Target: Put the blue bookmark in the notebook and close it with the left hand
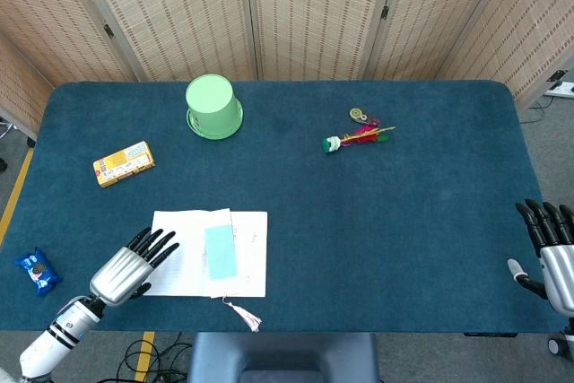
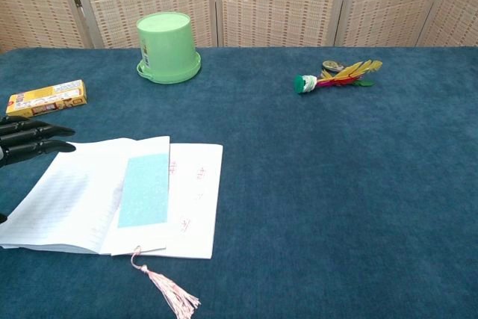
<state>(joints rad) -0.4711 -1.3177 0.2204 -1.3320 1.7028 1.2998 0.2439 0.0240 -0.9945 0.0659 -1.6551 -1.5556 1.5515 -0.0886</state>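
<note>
Open white lined notebook (image 1: 208, 253) lying on the blue carpeted table (image 1: 377, 221) with the pale blue rectangular bookmark (image 1: 220, 252) resting on its page

The left hand (image 1: 126, 268) is hovering at the notebook's left edge, fingers spread and holding nothing; the right hand (image 1: 552, 244) is waiting at the table's far right edge, fingers apart and empty. The bookmark's pink tassel (image 2: 169, 293) is trailing off the notebook's near edge. An upturned green plastic bucket (image 1: 213, 107), a yellow snack box (image 1: 123, 163), a blue snack packet (image 1: 37, 269) and a feathered shuttlecock (image 1: 359, 138) are sitting well apart
</note>
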